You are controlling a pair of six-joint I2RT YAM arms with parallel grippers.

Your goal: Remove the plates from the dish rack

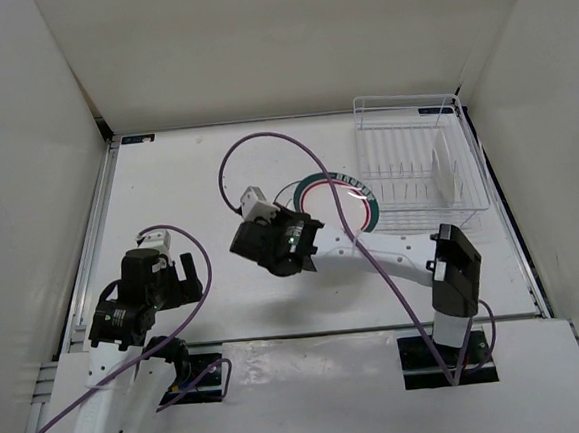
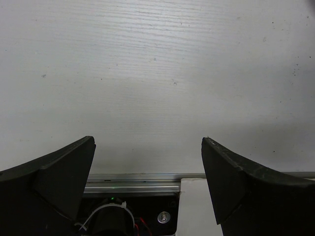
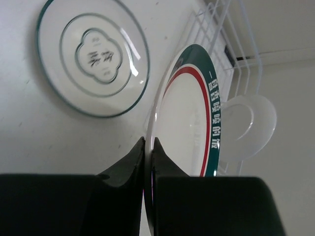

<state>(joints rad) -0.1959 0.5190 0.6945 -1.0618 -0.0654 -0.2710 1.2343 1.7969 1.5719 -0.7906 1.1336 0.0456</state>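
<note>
The right gripper (image 3: 148, 146) pinches the green-rimmed plate (image 3: 184, 123), out of the rack (image 3: 231, 49). Next, lay it flat on the table (image 3: 29, 137). The left gripper (image 2: 147, 167) gapes empty.

The left arm (image 1: 126, 312) sits folded near its base, the left claw (image 2: 147, 145) with jaws spread wide. The right arm (image 1: 385, 262) stretches leftward from its elbow, the right claw (image 3: 148, 142) pinched on the rim of the green-banded plate (image 3: 187, 123).

White table (image 1: 186, 174), white walls (image 1: 23, 147), metal rail (image 2: 133, 184)
</note>
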